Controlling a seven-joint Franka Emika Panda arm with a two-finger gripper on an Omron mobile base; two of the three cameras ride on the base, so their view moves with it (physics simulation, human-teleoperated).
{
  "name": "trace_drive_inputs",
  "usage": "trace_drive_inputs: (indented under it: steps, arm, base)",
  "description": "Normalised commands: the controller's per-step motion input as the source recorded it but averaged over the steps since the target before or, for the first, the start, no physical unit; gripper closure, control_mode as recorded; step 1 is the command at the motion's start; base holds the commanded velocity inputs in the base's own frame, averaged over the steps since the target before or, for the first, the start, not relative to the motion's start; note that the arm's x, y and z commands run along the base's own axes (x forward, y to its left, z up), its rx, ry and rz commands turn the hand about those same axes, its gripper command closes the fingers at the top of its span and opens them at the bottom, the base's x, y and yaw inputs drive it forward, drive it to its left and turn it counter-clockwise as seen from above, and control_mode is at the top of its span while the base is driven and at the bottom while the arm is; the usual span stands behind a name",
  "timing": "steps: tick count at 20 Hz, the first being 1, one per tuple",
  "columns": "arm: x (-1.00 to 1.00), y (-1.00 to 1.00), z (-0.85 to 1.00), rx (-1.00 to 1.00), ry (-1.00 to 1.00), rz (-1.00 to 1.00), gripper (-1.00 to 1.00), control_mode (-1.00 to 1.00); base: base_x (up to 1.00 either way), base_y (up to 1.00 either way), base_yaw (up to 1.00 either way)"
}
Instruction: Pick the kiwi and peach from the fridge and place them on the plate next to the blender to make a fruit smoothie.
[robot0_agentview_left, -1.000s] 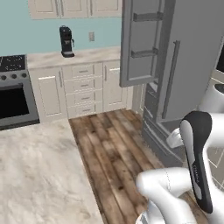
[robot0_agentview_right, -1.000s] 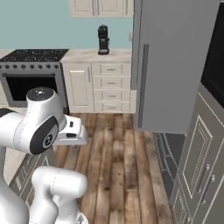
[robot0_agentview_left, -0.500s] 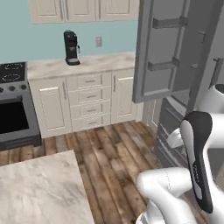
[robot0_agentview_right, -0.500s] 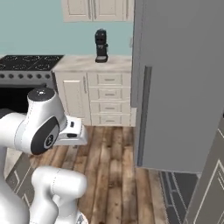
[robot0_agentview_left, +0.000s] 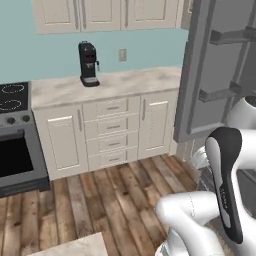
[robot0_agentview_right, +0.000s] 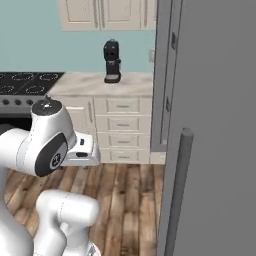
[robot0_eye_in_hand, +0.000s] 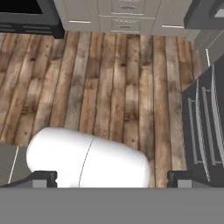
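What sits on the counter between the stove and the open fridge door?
In the left base view, a black coffee machine stands on the counter between the stove and the fridge door.

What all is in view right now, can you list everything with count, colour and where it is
fridge: one, dark grey, door open with shelves, right side
coffee machine: one, black, on the counter
counter: one, marbled beige, along the teal wall
lower cabinets: cream, drawers and doors under the counter
upper cabinets: cream, above the counter
stove: one, grey with black oven door, left of the cabinets
floor: wood planks
gripper: one, dark fingertips apart, pointing at the floor
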Motion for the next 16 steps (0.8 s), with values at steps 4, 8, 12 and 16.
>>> trace_drive_inputs:
  steps: [4,8,12,16]
  arm:
    - [0.0,0.0,0.0,0.0,0.0,0.0,-1.0,1.0]
    - [0.0,0.0,0.0,0.0,0.0,0.0,-1.0,1.0]
    - [0.0,0.0,0.0,0.0,0.0,0.0,-1.0,1.0]
    - [0.0,0.0,0.0,0.0,0.0,0.0,-1.0,1.0]
  base:
    - [1.0,0.0,-0.02]
    - [1.0,0.0,-0.18]
    - [0.7,0.0,-0.61]
    - [0.09,0.0,-0.86]
